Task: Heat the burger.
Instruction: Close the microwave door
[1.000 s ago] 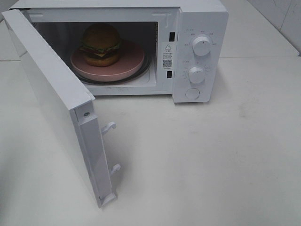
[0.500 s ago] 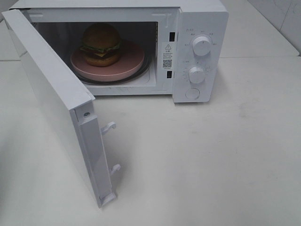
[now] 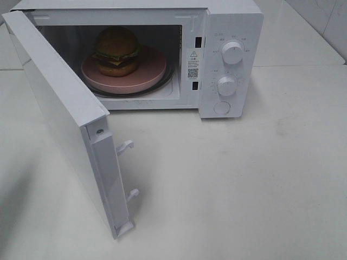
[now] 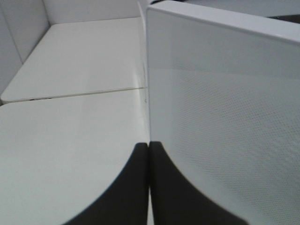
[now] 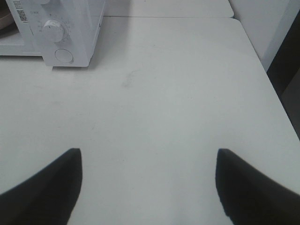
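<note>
White sheet of the microwave's door [image 4: 225, 117] filled much of the left wrist view. It stood upright, close ahead of the left gripper [image 4: 149, 151], whose dark fingers were pressed together with nothing between them. The door's hinge-side vertical edge lay almost in line with the seam where the fingers met, though whether they touched it could not be told. The burger [image 3: 116, 51] was beyond that door panel from the left gripper, sitting on the pink plate [image 3: 154, 73] inside the open microwave [image 3: 233, 21], nearer the plate's far rim. Since the food was already in the cavity, the step in hand was judged to be swinging the door closed. The left gripper was the nearer one for that, on the door's outer face. The right gripper [image 5: 149, 157] hung with its fingers wide apart and nothing between them over the bare table [image 3: 244, 179], well apart from the door. The two knobs [image 5: 54, 30] and the round button [image 5: 64, 56] lay ahead of it and off to one side. The tabletop was pale, flat and smooth. Open room lay beyond the door for the panel to sweep through on its hinge.
</note>
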Controlling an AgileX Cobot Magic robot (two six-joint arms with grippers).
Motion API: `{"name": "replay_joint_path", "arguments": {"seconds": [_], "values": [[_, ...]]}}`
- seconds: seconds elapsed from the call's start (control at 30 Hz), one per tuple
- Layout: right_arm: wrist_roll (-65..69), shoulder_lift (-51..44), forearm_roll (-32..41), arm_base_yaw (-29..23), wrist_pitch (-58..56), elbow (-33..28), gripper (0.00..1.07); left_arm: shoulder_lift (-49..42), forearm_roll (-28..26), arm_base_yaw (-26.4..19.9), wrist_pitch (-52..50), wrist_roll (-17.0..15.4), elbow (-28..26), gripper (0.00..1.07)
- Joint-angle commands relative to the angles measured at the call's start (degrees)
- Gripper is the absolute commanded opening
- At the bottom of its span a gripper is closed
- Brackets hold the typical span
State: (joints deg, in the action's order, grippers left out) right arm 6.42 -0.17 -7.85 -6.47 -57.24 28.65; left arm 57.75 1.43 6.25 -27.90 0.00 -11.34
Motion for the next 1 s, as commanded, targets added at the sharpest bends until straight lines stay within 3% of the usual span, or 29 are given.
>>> {"name": "replay_joint_path", "arguments": {"seconds": [0.03,0.5,1.0], "values": [[0.52,-1.72,0.11,0.46,-0.06,-0.06,0.76,3.72,0.46,2.64,-4.07,-1.2,0.11,0.0],[0.52,-1.72,0.11,0.46,-0.06,-0.06,0.76,15.13,0.4,11.29,-12.15,-1.32,-1.03,0.0],[0.52,-1.72,0.11,0.46,-0.06,-0.06,0.76,26.01,-0.11,20.97,-15.18,-1.26,-8.37,0.0]]}}
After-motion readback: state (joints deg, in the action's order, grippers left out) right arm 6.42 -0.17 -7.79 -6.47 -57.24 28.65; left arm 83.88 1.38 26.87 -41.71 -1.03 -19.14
